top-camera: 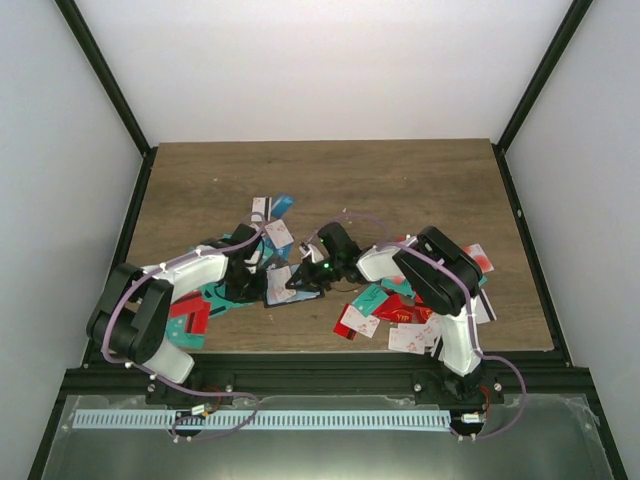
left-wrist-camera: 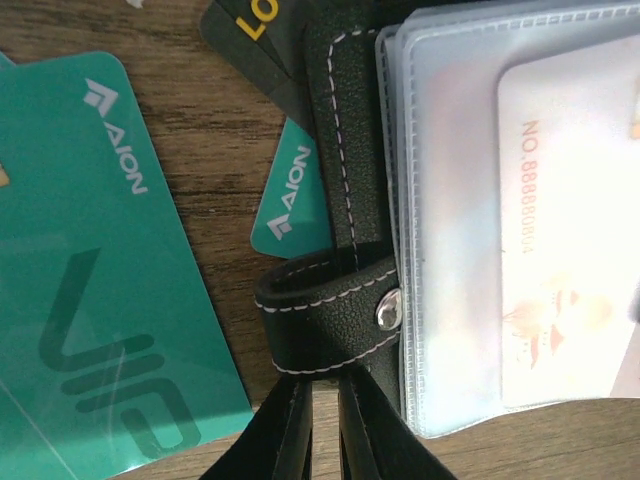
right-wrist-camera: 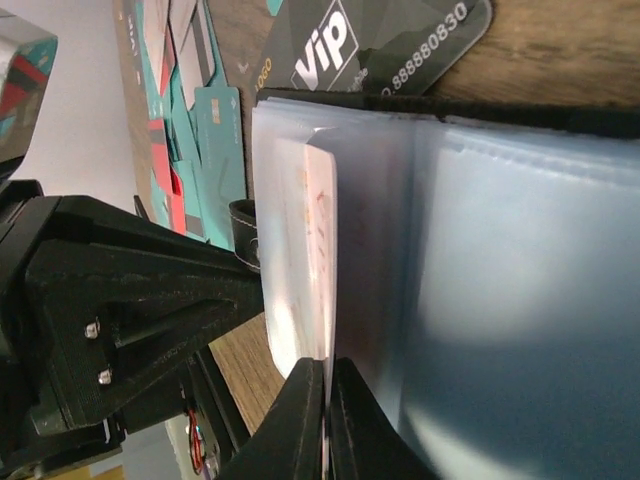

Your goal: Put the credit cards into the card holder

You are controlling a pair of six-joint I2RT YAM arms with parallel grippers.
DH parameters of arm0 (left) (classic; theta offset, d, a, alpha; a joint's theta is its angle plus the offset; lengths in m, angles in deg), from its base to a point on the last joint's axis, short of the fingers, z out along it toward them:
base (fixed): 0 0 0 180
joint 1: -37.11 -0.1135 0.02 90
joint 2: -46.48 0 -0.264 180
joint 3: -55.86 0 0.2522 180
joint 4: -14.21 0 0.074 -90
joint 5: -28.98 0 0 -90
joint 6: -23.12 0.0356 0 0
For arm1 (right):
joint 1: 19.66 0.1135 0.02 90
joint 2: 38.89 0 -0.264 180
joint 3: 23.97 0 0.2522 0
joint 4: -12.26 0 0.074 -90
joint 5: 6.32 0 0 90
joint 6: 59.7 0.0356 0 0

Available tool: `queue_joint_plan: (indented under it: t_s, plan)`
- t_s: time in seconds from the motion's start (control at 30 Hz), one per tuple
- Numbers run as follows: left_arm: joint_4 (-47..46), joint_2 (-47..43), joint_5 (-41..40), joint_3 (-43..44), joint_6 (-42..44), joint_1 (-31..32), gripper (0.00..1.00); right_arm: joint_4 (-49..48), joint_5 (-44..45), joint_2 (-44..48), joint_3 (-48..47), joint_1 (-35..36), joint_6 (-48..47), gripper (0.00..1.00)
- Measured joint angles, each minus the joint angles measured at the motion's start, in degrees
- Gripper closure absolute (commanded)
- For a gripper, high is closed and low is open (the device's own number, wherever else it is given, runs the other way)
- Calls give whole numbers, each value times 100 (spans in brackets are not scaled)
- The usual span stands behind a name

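The black card holder lies open at mid table between both grippers. In the left wrist view its stitched strap with a snap sits at my left gripper, whose fingers are nearly closed on the holder's edge. A white card shows inside a clear sleeve. My right gripper is shut on a white credit card, held edge-on and partly inside the pale sleeves. In the top view my left gripper is left of the holder and my right gripper is at its right side.
Loose cards lie in piles at the left, the right and behind the holder. Teal cards and a black card lie beside the holder. A black VIP card lies beyond it.
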Motion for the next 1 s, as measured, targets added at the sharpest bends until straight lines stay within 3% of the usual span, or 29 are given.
queue_joint_plan:
  t_s: [0.1,0.27,0.5,0.67,1.0]
  plan:
    - [-22,0,52,-9,-2,-4,89,269,120,15,-107,28,22,84]
    - [-101,-11,175,-44,-15,-4,89,1161,289,15,-568,63,-157,59]
    - [-214,-22,297,-79,-48,2,89,2232,516,68,-1078,103,-597,41]
    - [-295,-28,350,-107,-66,9,89,2957,737,70,-1432,114,-868,35]
    - [-435,-39,444,-157,-105,13,90,3987,1150,-111,-2094,376,-1233,32]
